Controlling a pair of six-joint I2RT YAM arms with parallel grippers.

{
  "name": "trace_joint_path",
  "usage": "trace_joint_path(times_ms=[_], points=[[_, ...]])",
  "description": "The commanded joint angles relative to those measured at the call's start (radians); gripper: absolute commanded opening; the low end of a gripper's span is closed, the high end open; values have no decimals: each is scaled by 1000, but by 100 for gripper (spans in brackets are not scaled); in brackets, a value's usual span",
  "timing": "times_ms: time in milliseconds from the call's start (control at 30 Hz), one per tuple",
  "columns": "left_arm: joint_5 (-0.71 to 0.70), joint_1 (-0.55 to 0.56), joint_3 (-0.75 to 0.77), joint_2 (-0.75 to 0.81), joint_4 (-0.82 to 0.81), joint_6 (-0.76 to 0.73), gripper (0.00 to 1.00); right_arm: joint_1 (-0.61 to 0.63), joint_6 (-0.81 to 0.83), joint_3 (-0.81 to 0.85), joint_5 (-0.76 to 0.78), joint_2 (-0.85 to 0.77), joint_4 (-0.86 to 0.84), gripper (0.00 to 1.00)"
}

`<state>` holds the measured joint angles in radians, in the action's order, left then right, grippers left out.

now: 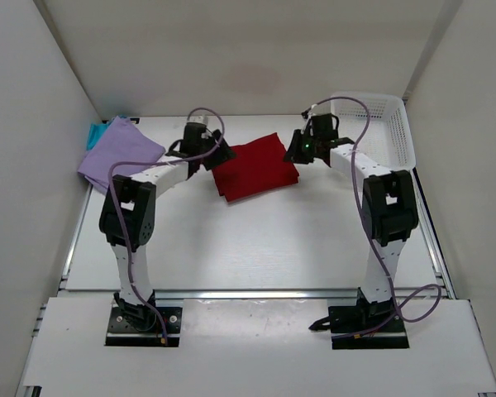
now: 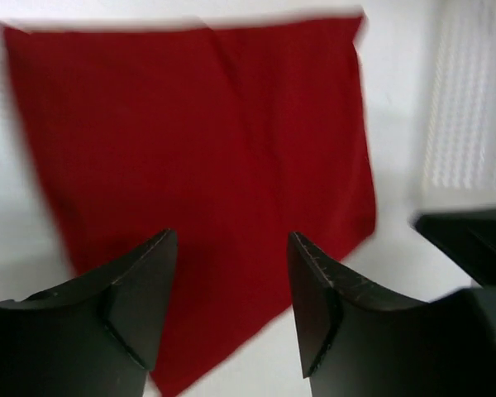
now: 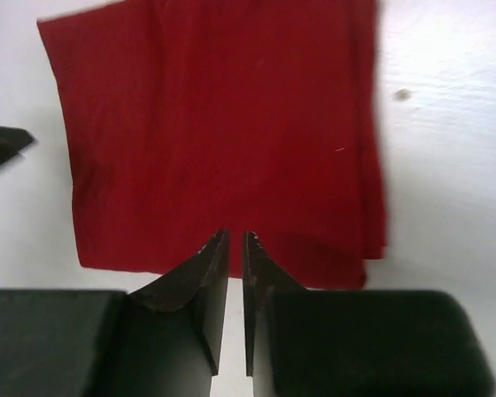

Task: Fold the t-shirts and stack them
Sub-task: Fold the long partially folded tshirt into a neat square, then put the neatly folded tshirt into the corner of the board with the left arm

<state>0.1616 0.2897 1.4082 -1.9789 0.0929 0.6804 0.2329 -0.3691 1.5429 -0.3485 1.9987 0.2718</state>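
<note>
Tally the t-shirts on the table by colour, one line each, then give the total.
Red t-shirt: 1
Lavender t-shirt: 1
Teal t-shirt: 1, mostly hidden under the lavender one
Total: 3

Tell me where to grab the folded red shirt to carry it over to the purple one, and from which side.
Grip the red shirt at both ends at once, one arm each: the left gripper, jaws apart, at its left end, the right gripper at its right end. It lies flat in a folded rectangle between the two arms, so I'd pinch edges from above.
</note>
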Motion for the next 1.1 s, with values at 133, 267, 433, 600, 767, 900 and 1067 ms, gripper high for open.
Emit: trace_joint_path(times_ms=[133,267,433,600,767,900,1067], points=[[82,66,-147,-67,-113,41,60,0,4,-31,-32,115,-108,4],[130,36,-288,-23,-214,71,58,-12,9,-45,-32,149,-86,0],[179,17,-472,50,-337,137,58,-17,-42,-240,-35,55,-212,0],[158,28,-551,219,-366,139,72,-27,-53,-276,-69,5,-226,0],[90,-20,-604,356,-326,84,98,3,-54,-293,-40,-96,-256,29],[73,-59,-609,356,-276,36,99,23,-86,-332,-23,-162,-1236,46],[38,-69,-560,255,-217,10,92,63,-157,-484,37,-351,-381,51]])
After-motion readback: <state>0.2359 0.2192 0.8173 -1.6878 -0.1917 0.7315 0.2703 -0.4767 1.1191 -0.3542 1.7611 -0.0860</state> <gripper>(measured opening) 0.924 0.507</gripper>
